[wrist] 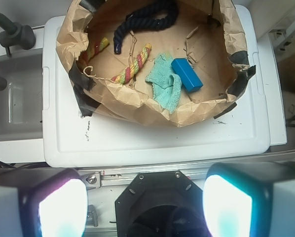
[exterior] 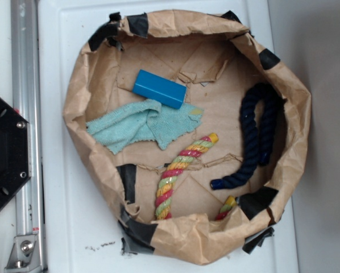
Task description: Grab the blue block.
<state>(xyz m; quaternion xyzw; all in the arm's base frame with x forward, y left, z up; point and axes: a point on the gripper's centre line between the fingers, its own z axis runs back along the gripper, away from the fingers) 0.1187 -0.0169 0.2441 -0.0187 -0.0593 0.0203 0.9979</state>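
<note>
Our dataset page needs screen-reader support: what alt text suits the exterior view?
Overhead view of a blue block in a brown paper basket, its lower edge touching a teal cloth. A multicolored rope and a navy rope lie to its right.

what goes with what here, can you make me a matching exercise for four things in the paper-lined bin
Things:
1. blue block
2. teal cloth
3. navy rope
4. multicoloured rope

Descriptions:
A. twisted red, yellow and green strands
B. crumpled flat, touching the block
C. smooth, rectangular, near the bin's wall
D. dark, looped, apart from the cloth

Pairs: 1-C, 2-B, 3-D, 4-A
</note>
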